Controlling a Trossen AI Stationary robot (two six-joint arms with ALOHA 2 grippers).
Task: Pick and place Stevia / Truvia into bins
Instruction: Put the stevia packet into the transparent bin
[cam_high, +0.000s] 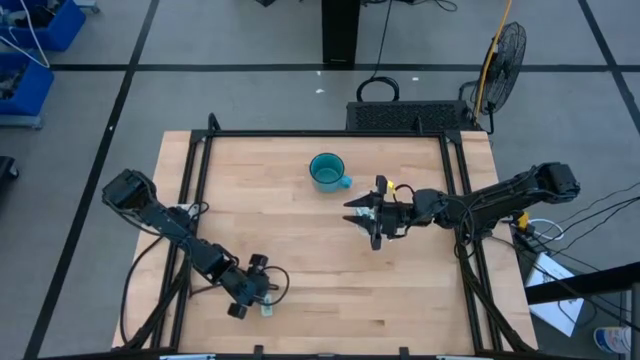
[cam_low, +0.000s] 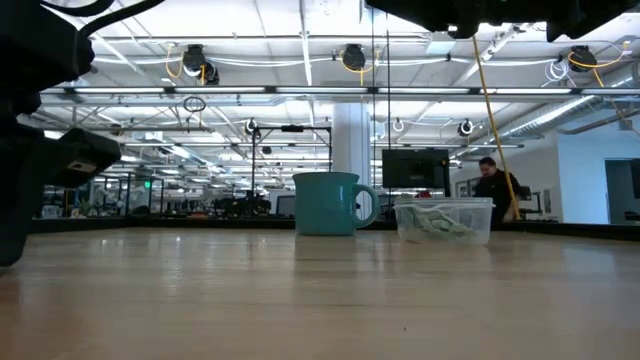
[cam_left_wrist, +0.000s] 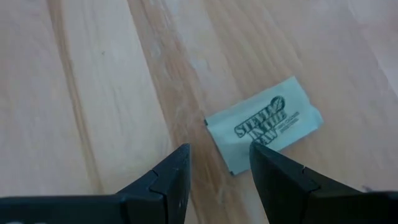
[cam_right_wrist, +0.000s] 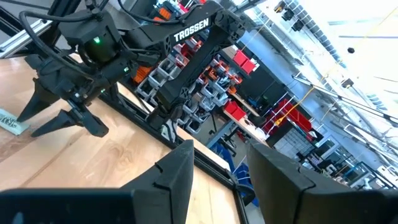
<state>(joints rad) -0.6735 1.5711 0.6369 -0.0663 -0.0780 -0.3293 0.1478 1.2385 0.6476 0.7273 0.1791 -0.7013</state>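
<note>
One pale green Stevia packet (cam_left_wrist: 264, 123) lies flat on the wood near the table's near edge; in the high view the packet (cam_high: 268, 309) shows just beside my left gripper (cam_high: 258, 296). In the left wrist view my left gripper (cam_left_wrist: 217, 163) is open above the table, and one finger (cam_left_wrist: 280, 180) stands over the packet's near corner. The clear bin (cam_low: 445, 220) stands right of the teal mug (cam_low: 330, 203) with several packets inside. My right gripper (cam_high: 360, 212) is open and hovers at mid-table, covering the bin from above.
The teal mug (cam_high: 326, 172) stands toward the table's far edge, left of my right gripper. A black frame (cam_high: 330, 133) runs around the tabletop. Bare wood (cam_high: 300, 240) lies between the two arms. A person (cam_low: 497, 188) shows far behind the table.
</note>
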